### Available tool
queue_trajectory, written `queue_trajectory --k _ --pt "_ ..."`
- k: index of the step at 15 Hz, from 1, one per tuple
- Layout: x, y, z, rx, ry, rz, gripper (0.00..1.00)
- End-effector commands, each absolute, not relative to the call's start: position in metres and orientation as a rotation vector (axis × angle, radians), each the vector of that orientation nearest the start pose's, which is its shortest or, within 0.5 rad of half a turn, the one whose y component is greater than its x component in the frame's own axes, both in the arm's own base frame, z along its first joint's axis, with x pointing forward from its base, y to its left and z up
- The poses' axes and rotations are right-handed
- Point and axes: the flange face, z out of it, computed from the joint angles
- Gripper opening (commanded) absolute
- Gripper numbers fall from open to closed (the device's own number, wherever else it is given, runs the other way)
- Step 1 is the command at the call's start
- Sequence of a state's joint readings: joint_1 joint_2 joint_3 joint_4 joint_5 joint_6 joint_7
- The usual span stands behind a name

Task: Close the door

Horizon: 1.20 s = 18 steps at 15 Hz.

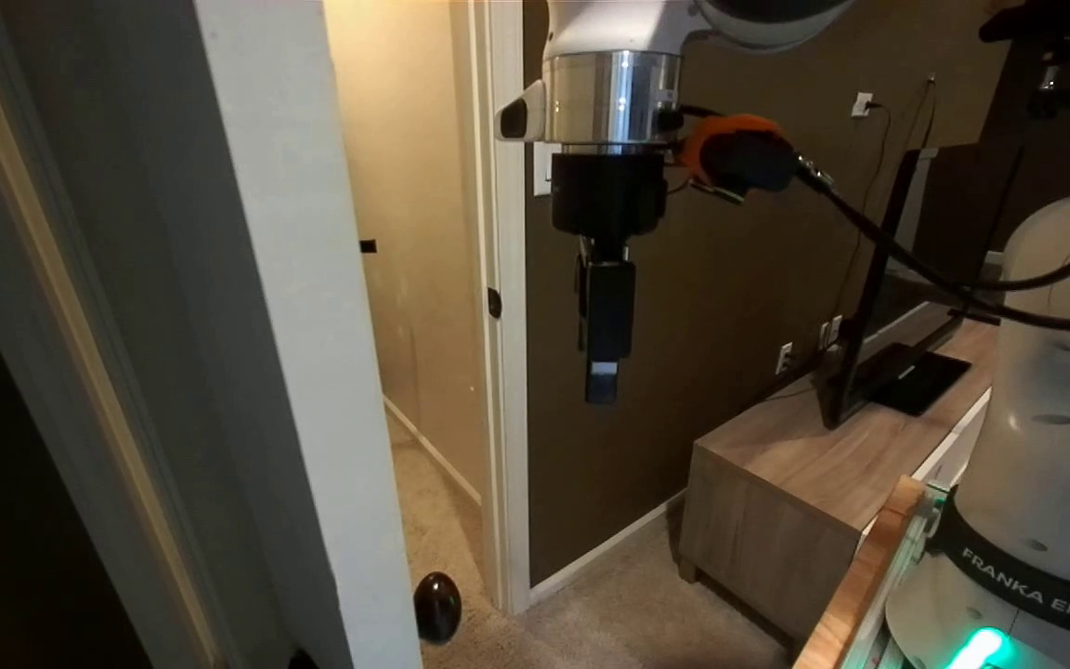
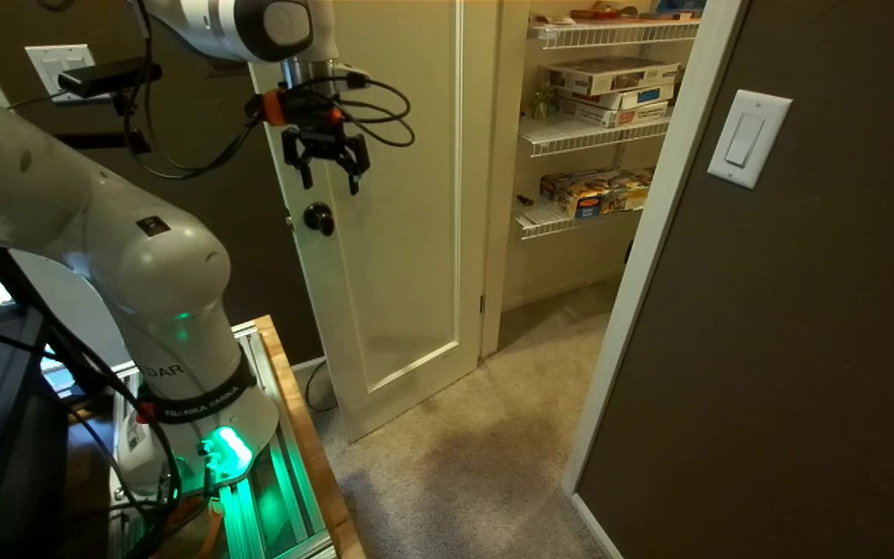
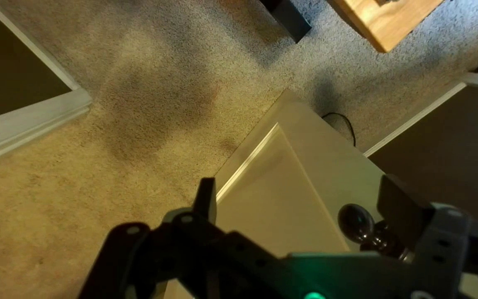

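Observation:
The white door (image 2: pixel 408 256) stands open into the room, beside a doorway with shelves behind it. In an exterior view its near edge (image 1: pixel 312 307) fills a tall strip. Its dark round knob (image 2: pixel 319 219) also shows in an exterior view (image 1: pixel 437 609) and in the wrist view (image 3: pixel 355 222). My gripper (image 2: pixel 330 185) is open and empty, pointing down in front of the door face, a little above the knob in the picture. In an exterior view the gripper (image 1: pixel 602 390) shows side-on. In the wrist view its fingertips (image 3: pixel 297 187) are wide apart, with the knob near the right finger.
A white door frame (image 2: pixel 633 295) borders the doorway, with wire shelves (image 2: pixel 594 140) inside. A low wooden cabinet (image 1: pixel 776 502) with a screen stands along the brown wall. The robot's wooden-edged base table (image 2: pixel 299 435) is near the door. A thin cable (image 3: pixel 345 120) lies by the door.

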State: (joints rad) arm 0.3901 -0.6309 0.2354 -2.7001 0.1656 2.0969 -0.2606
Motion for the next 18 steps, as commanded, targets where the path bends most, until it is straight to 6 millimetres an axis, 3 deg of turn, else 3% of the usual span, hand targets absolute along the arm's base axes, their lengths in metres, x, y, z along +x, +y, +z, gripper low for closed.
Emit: queue_trajectory --k 1,5,10,13,18 --pt "0.282 0.208 0.417 -2.907 -1.168 -0.029 1.0" --pt "0.26 0.249 0.394 -2.704 -1.547 -0.015 1.0" --pt "0.248 0.289 0.359 -2.475 -1.915 -0.087 1.0" --pt "0.252 0.309 0.34 -2.324 -2.105 -0.105 1.0" --pt "0.265 0.327 0.309 -2.212 -2.229 -0.122 1.0"
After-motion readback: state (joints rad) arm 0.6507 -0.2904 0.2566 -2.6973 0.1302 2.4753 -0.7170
